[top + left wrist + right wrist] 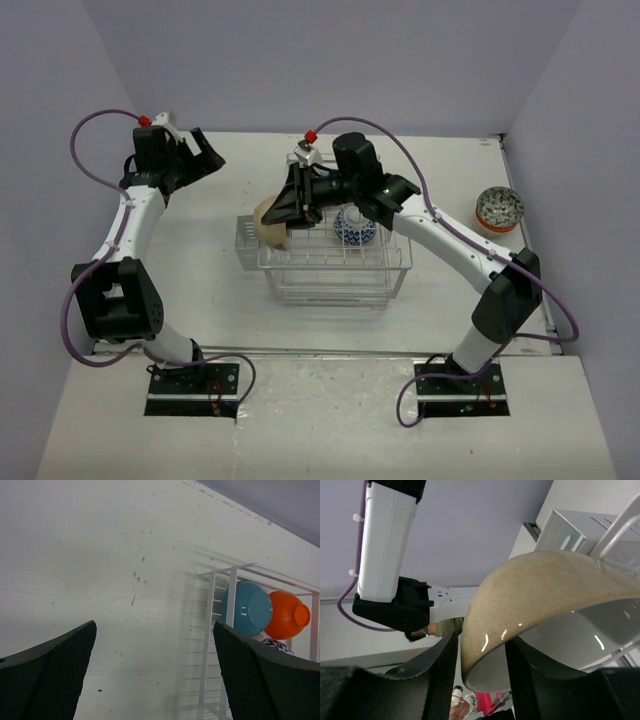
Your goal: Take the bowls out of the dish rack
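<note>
Bright, even overhead light fills the top view; the pale table (225,290) looks slightly washed out, and shadows are faint and soft. From the left wrist, the rack (232,580) throws pale striped shadows and the left gripper's fingers (50,680) are blurred. From the right wrist, small glints sit on the cream bowl (540,590); the right gripper's fingers (440,680) are out of focus.
</note>
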Motion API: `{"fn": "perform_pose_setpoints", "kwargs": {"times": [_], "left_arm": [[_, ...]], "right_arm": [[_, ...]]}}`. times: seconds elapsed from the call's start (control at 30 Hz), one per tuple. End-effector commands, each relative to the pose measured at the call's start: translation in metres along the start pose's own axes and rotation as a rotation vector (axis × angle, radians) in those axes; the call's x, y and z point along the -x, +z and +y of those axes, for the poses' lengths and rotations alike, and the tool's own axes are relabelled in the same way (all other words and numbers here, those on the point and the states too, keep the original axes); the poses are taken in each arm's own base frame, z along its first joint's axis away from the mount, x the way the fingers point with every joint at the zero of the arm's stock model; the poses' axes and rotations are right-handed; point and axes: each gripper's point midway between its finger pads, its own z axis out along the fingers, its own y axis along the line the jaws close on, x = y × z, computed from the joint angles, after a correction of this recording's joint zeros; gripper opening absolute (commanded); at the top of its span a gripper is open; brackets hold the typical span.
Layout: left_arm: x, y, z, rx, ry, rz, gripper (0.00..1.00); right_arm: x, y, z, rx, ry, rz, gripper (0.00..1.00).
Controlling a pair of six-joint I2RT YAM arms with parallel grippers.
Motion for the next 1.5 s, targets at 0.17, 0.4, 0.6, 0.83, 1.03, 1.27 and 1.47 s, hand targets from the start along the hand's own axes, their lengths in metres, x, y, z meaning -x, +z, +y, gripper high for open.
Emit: {"fn": "perform_pose_setpoints", "kwargs": {"times": [0.17,0.4,0.6,0.83,1.03,1.27,1.47], "left_arm": [[0.018,-0.019,-0.014,-0.035,0.049,-0.058,0.99],[0.017,-0.019,-0.012,-0.033,0.050,-0.059,0.99],[0.015,-0.017,-0.010,-0.035,0.049,-0.052,0.99],[0.015,-0.015,-0.010,-0.037,0.049,-0.050,0.99],[0.012,-0.011,-0.007,-0.034,0.047,-0.045,0.99],[0.016,0.001,-0.005,-0.027,0.040,-0.044,0.99],[0.024,0.021,-0.004,-0.031,0.022,-0.042,0.99]], "right_arm": [[-0.001,-0.009,0.027,0.049,-0.025,-0.070,0.19],[-0.003,-0.015,0.039,0.073,-0.038,-0.086,0.00],[-0.003,-0.032,0.085,0.183,-0.100,-0.096,0.00],[-0.007,-0.057,0.142,0.288,-0.152,-0.110,0.00],[-0.001,-0.080,0.187,0.292,-0.261,-0.124,0.00],[0.119,-0.164,0.061,-0.339,-0.258,-0.521,0.00],[0.185,-0.297,-0.080,-1.002,-0.211,-0.844,0.00]]}}
